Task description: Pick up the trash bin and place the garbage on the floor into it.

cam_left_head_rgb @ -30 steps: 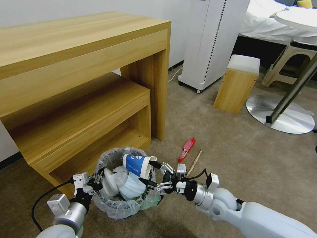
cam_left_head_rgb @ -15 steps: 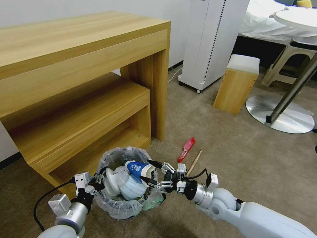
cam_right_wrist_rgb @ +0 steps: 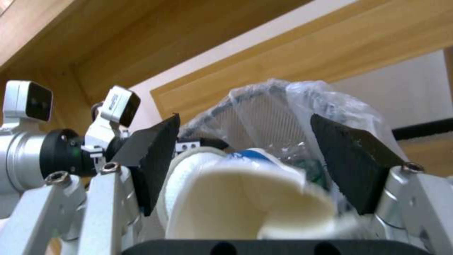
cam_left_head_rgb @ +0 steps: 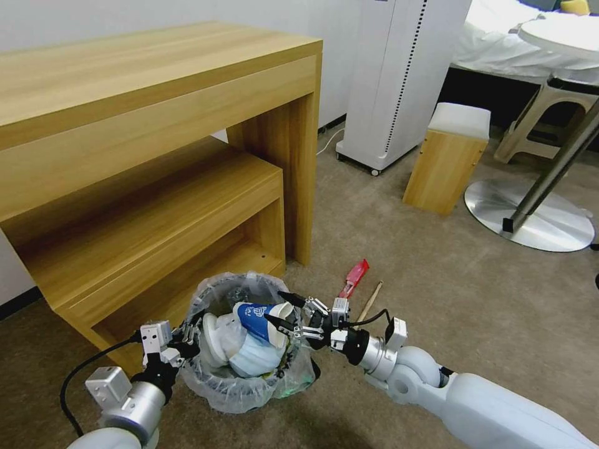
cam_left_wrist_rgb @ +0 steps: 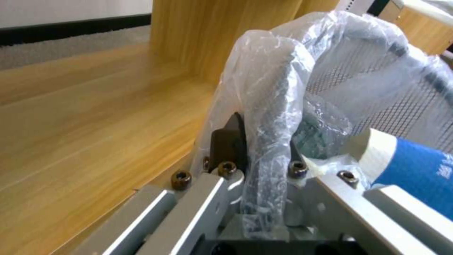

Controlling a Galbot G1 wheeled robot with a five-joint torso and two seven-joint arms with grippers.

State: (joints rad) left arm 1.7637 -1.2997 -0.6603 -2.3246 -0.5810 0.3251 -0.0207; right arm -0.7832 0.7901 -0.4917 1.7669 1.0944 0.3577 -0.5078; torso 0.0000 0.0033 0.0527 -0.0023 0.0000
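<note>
The trash bin point(cam_left_head_rgb: 246, 349) sits on the carpet in front of the low wooden shelf, already holding a white slipper point(cam_left_head_rgb: 215, 340), a pale blue mask point(cam_left_head_rgb: 253, 360) and the blue-white cup point(cam_left_head_rgb: 259, 317), so most of the job looks done; a red wrapper point(cam_left_head_rgb: 353, 279) and a wooden stick point(cam_left_head_rgb: 369, 300) lie on the floor just beyond it. The left claw point(cam_left_head_rgb: 184, 342) is clamped on the bin's bagged rim, which the left wrist view shows close up with plastic pinched between the fingers point(cam_left_wrist_rgb: 226, 141). The right claw point(cam_left_head_rgb: 286, 312) has partly closed on the cup; the right wrist view shows the cup's mouth point(cam_right_wrist_rgb: 245, 198) between its pads.
</note>
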